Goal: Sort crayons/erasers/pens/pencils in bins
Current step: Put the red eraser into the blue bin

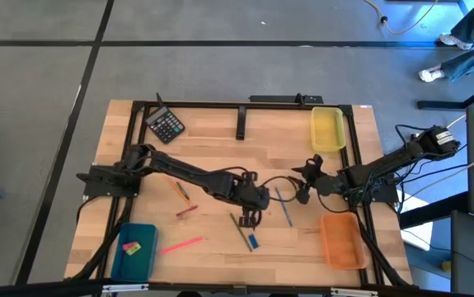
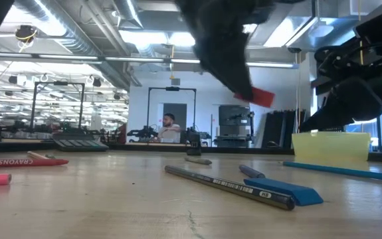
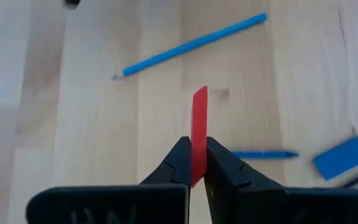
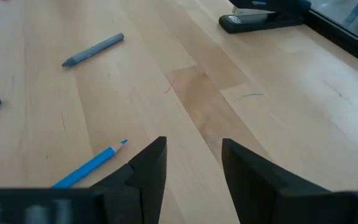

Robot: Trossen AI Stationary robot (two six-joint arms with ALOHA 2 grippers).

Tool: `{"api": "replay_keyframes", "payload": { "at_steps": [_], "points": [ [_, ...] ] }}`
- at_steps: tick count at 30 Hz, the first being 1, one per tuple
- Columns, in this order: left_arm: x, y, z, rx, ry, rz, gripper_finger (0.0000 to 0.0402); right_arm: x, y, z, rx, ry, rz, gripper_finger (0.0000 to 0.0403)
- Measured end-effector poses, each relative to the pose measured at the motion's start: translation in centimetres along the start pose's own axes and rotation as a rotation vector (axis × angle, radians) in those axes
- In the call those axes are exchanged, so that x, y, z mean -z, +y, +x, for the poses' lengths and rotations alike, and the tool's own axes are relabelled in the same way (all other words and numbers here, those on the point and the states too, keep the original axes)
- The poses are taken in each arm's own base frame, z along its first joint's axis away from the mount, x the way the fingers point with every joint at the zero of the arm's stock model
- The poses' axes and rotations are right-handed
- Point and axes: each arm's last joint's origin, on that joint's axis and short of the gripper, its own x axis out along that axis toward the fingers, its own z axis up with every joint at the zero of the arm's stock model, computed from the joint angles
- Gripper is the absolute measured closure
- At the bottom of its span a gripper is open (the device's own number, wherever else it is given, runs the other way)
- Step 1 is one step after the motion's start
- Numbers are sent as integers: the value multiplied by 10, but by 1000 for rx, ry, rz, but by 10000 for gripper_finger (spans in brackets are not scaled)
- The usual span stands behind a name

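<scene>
bright, even overhead light across the wooden table [image 1: 220, 157], shadows soft and faint. in the low view the ceiling lights [image 2: 137, 36] glare white, and the left arm [image 2: 220, 46] overhead is a dark, smeared blur; the nearby pencil [image 2: 230, 186] reads sharp. left wrist view: blue eraser [image 3: 342, 157] streaked with motion blur, the table washed pale. right wrist view soft, its fingers [image 4: 150, 165] out of focus.

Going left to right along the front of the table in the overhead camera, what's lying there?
Teal bin → pink pencil → grey pencil → blue eraser → orange bin.
</scene>
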Motion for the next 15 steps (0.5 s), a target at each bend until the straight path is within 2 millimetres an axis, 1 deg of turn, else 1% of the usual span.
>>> {"api": "replay_keyframes", "payload": {
  "at_steps": [3, 5, 6, 10, 12, 15],
  "points": [
    [19, 4, -2, -2, -7, -67, 388, 0, 0, 0, 4, -3, 23, 246],
    [37, 6, -3, -9, 32, -107, 388, 0, 0, 0, 0, -3, 14, 246],
    [43, 7, -5, -8, 30, -133, 388, 0, 0, 0, 1, -4, -6, 246],
    [71, 11, -17, -19, 81, -212, 388, -2, 0, 0, 0, -16, -79, 246],
    [87, 10, -22, -21, 134, -246, 388, -4, 2, 0, -16, -33, -84, 246],
    [98, 6, -38, 5, 142, -293, 388, -7, 3, 0, -30, -60, -57, 246]
  ]
}}
